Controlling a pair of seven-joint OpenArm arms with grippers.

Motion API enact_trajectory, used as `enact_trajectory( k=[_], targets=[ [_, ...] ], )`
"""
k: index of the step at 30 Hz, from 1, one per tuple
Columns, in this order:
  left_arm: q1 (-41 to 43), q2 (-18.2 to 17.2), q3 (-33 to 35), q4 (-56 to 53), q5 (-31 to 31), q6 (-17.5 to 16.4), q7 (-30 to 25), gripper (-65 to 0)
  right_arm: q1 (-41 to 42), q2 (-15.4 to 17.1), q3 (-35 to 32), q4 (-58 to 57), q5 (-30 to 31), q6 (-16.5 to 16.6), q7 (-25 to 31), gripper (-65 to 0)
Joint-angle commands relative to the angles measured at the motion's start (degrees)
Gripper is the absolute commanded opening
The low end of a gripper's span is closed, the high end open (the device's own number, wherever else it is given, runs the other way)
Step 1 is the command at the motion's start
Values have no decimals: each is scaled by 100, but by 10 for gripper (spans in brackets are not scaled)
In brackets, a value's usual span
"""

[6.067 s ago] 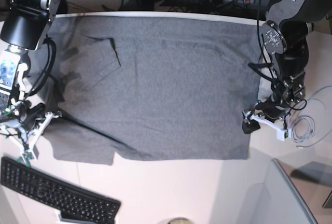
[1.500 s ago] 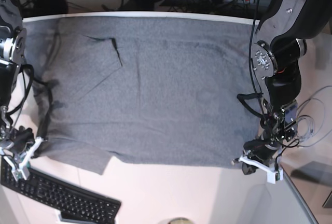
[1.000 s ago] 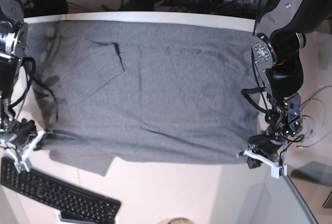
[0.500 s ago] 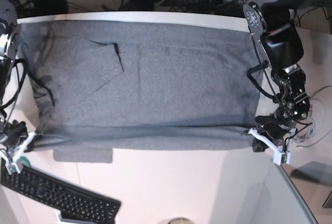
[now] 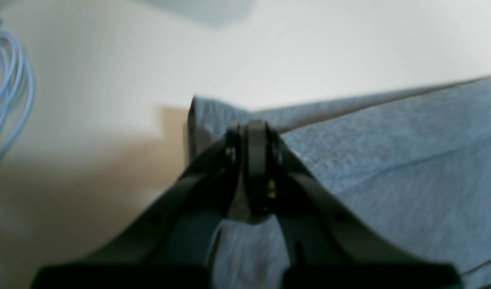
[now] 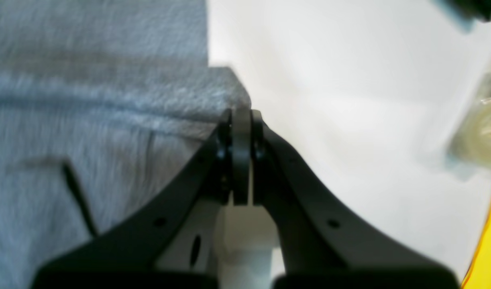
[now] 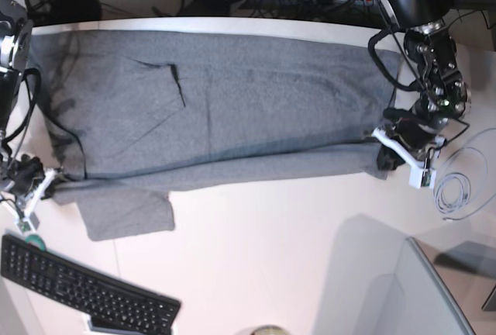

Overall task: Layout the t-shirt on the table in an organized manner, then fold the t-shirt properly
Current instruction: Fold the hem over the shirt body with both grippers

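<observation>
Base view, far left: the right gripper (image 7: 46, 182) sits low at the table's near-left side, its jaws pressed together on the left corner of the t-shirt's folded edge.
Keyboard: a black keyboard (image 7: 81, 287) lies near the front edge, just below that gripper and apart from the cloth.
T-shirt: the t-shirt (image 7: 225, 102) lies spread across the far half of the table (image 7: 256, 257), its near edge doubled over into a long fold running between the two grippers; one sleeve (image 7: 128, 212) pokes out flat below the fold at the left.
Crease: a short dark wrinkle marks the cloth in the upper left part.
Right side: the left gripper (image 7: 385, 147) pinches the right corner of the same fold, jaws clamped on the fabric.
Cable: a coil of pale cable (image 7: 457, 191) lies on the table just beyond that arm.
Left wrist view: the black fingers (image 5: 255, 160) meet tight with grey knit caught between them, the corner standing up behind the tips.
Right wrist view: the fingertips (image 6: 241, 152) close on the t-shirt's edge, white tabletop to the right.
</observation>
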Motion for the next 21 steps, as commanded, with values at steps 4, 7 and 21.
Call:
enact_trajectory(
  k=[4, 7, 21],
  targets=[
    [157, -56, -24, 113, -85, 32, -99, -650, 156, 70, 7, 102, 42, 122, 15, -648],
    [262, -56, -41, 104, -85, 40, -108, -650, 156, 61, 16, 102, 42, 130, 6, -648],
    [253, -21, 20, -195, -85, 49, -117, -650, 287, 26, -538, 199, 42, 104, -952, -299]
  ],
)
